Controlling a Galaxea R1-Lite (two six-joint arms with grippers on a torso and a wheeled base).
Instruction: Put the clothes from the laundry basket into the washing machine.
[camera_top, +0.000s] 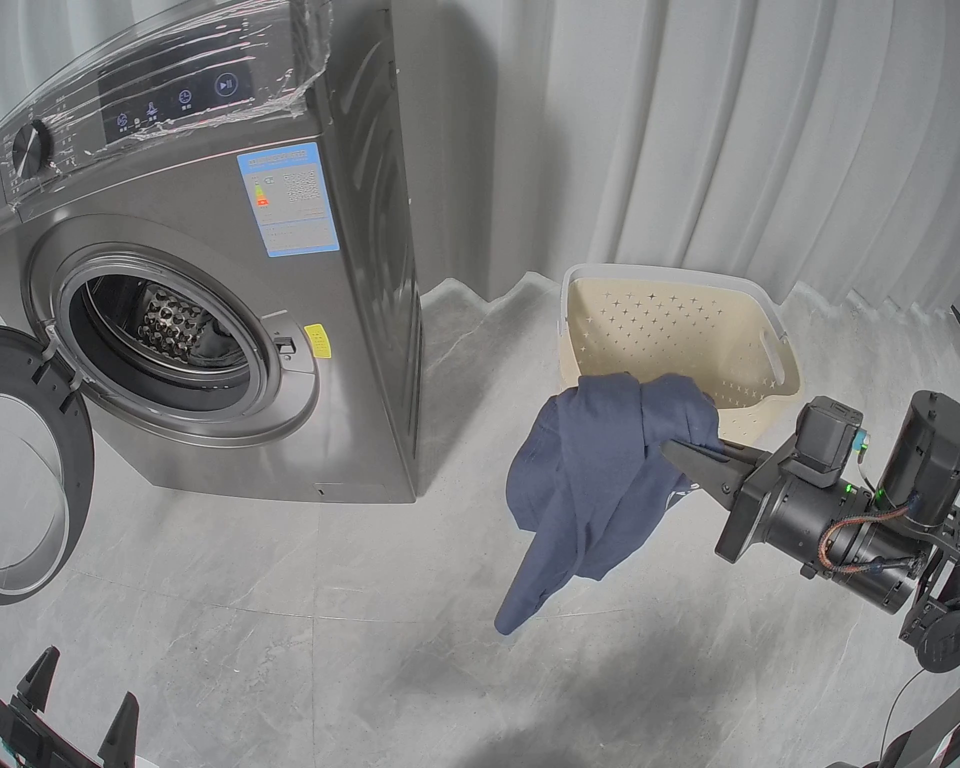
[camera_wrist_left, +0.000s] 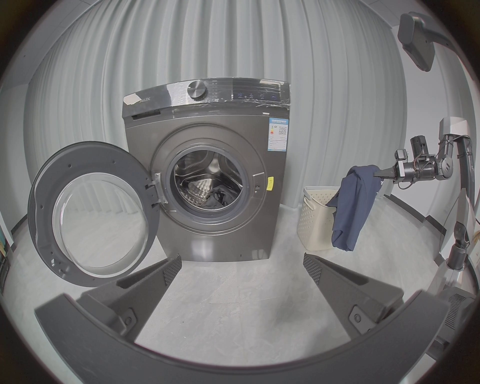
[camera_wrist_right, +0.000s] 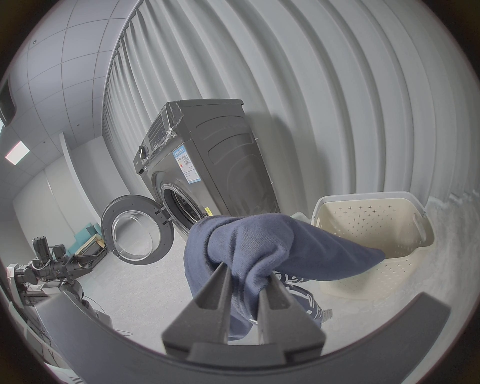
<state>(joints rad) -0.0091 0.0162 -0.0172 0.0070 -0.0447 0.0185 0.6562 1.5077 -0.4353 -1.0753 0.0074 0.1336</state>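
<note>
A dark blue garment (camera_top: 590, 480) hangs in the air in front of the cream laundry basket (camera_top: 680, 330), pinched by my right gripper (camera_top: 690, 455), which is shut on its upper edge. In the right wrist view the cloth (camera_wrist_right: 270, 250) drapes over the shut gripper (camera_wrist_right: 247, 280). The grey washing machine (camera_top: 220, 260) stands to the left with its round door (camera_top: 40, 470) swung open and the drum (camera_top: 165, 330) exposed; a dark item lies inside the drum (camera_wrist_left: 220, 192). My left gripper (camera_wrist_left: 240, 265) is open low at the front left, its fingertips (camera_top: 40, 670) empty.
White curtains (camera_top: 700, 130) hang behind the machine and basket. The basket interior (camera_wrist_right: 380, 225) looks bare. Pale floor (camera_top: 300, 620) stretches between the machine and the hanging garment. The open door juts out toward my left arm.
</note>
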